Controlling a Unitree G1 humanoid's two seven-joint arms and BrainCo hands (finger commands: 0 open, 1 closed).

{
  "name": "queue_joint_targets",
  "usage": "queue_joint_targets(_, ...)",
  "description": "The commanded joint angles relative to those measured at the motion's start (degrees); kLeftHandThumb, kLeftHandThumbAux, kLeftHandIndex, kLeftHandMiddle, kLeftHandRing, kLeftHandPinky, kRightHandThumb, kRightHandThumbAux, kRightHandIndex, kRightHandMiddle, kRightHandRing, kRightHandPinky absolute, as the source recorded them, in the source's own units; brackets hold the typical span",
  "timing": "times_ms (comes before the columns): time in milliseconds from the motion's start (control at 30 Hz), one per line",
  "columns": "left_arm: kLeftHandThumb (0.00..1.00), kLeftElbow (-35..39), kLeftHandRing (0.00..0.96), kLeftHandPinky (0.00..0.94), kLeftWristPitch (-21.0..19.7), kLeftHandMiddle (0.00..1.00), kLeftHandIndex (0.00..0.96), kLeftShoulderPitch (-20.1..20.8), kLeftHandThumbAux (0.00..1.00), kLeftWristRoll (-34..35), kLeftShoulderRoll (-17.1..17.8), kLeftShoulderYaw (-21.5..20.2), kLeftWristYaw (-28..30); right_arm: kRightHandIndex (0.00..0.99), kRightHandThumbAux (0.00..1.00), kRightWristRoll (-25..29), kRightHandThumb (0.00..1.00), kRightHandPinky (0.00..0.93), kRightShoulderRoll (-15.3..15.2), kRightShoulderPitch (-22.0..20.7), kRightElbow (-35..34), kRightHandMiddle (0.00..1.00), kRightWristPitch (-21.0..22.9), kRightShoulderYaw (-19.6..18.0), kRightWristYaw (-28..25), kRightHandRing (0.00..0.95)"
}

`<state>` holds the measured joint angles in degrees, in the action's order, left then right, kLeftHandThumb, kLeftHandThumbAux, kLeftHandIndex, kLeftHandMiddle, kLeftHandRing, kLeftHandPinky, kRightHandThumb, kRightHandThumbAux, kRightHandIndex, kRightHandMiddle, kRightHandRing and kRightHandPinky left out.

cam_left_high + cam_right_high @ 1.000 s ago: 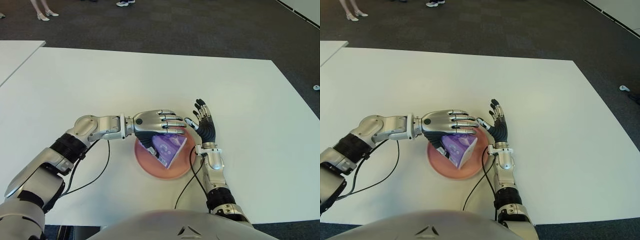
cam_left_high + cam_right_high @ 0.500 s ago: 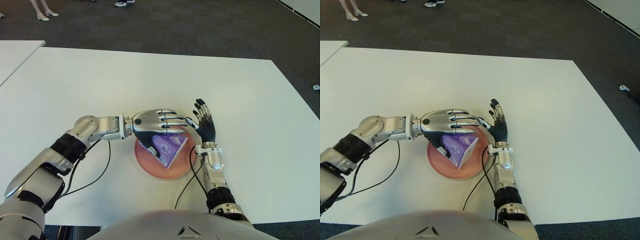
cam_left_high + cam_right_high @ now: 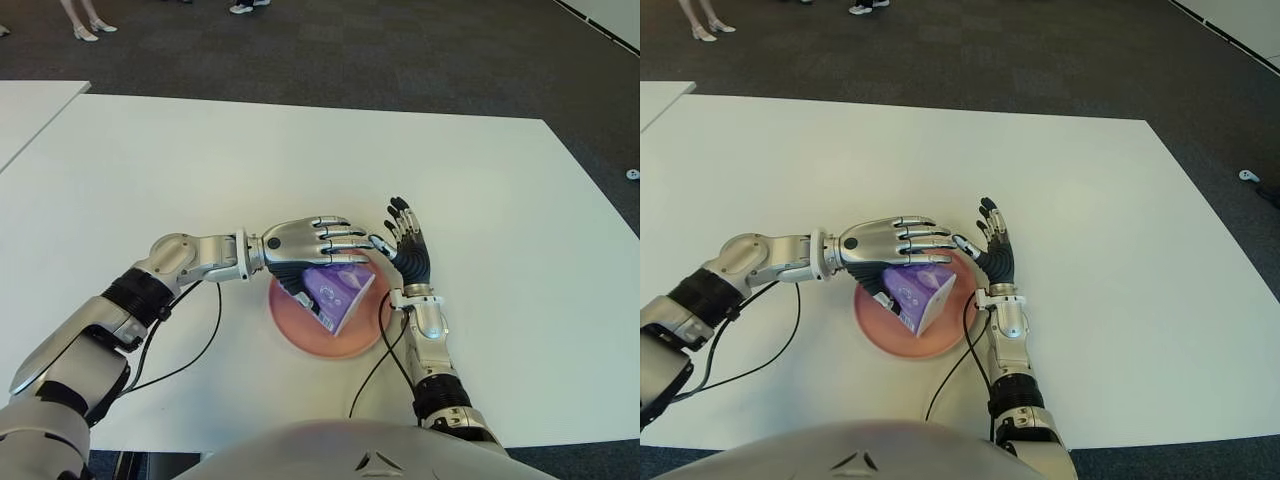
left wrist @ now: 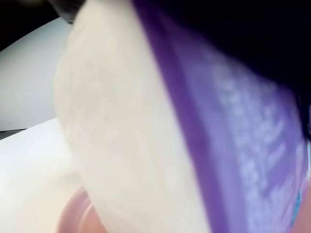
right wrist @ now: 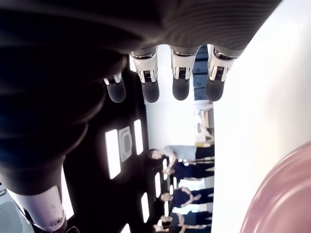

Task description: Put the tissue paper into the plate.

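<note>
white table [image 3: 200, 160] | dark carpet [image 3: 400, 50] | feet, perhaps shoes [image 3: 85, 30]

A wide white table [image 3: 200, 160] fills most of the head camera's view, standing on dark carpet [image 3: 400, 50]. Directly on it, near the robot's edge, sits a round pink plate [image 3: 300, 335] — and two thin black cables [image 3: 205, 335] trail across the tabletop beside the plate.

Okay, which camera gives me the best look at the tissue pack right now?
The left eye view: the purple tissue pack shows tilted over the pink plate, under the left hand. The right eye view shows much the same. The left wrist view fills with it, blurred. The right wrist view misses it.
</note>
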<state>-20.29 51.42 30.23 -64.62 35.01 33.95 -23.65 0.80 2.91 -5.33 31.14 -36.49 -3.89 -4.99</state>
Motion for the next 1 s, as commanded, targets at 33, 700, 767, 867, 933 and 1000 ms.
queue_joint_targets(33,0.000,-1.89,0.000,0.000,-0.03,0.000,0.000,-0.94,0.316,1.32,-0.65,0.01,-1.26,0.005,0.706,2.51,0.128,0.001,0.84,5.85,5.07,0.000,0.45,-0.70,-0.95,0.000)
queue_joint_targets(700,0.104,-6.79,0.000,0.000,7.60,0.000,0.000,1.69,0.295,18.34,-2.22,-8.02,-5.84,0.005,0.722,1.00,0.107,0.008,1.36,6.42,2.60,0.000,0.91,0.46,0.51,0.000)
queue_joint_targets(767,0.122,-4.90,0.000,0.000,8.12,0.000,0.000,0.78,0.300,24.22,-2.37,-9.28,-2.43,0.006,0.715,0.70,0.111,0.005,1.55,6.38,2.32,0.000,1.23,0.55,1.27,0.000)
queue_joint_targets(867,0.137,-4.12,0.000,0.000,8.13,0.000,0.000,-0.24,0.310,30.47,-3.42,-10.07,1.89,0.009,0.705,0.27,0.111,0.002,1.66,6.27,2.18,0.000,1.57,0.70,2.17,0.000)
queue_joint_targets(933,0.145,-3.94,0.000,0.000,8.01,0.000,0.000,-0.63,0.320,33.01,-4.01,-10.50,4.20,0.012,0.697,0.12,0.112,0.000,1.65,6.20,2.21,0.000,1.64,0.80,2.54,0.000)
queue_joint_targets(1000,0.149,-3.96,0.000,0.000,8.09,0.000,0.000,-0.98,0.328,36.49,-4.74,-10.80,6.76,0.015,0.693,-0.05,0.111,0.003,1.60,6.09,2.27,0.000,1.79,0.89,2.88,0.000)
